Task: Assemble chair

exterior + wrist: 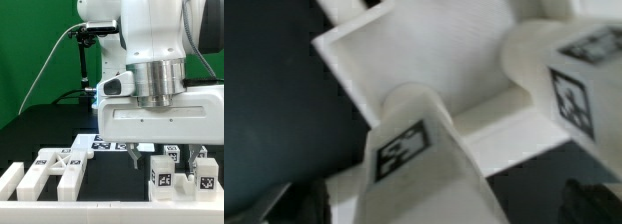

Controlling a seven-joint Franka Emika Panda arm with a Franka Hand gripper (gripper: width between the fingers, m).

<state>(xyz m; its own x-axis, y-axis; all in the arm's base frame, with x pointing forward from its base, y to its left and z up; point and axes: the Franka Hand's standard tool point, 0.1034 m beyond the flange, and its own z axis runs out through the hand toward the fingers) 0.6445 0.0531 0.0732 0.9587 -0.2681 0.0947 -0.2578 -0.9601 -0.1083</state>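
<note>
Evidently lining up a pick: fingers (134, 151) hang straight down near the tabletop (35, 128). They sit over the chair's tagged blocks, on the exterior view's right. Pieces lie spread apart, probably for easy grasping. Wrist view is blurred and close on two blocks (411, 150). Fingers are open, holding nothing.

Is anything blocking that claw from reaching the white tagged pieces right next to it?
Nothing visible does. The gripper hangs close above the tagged white blocks, with only air between them. The blurred wrist view shows white pieces close up, nothing in front.
</note>
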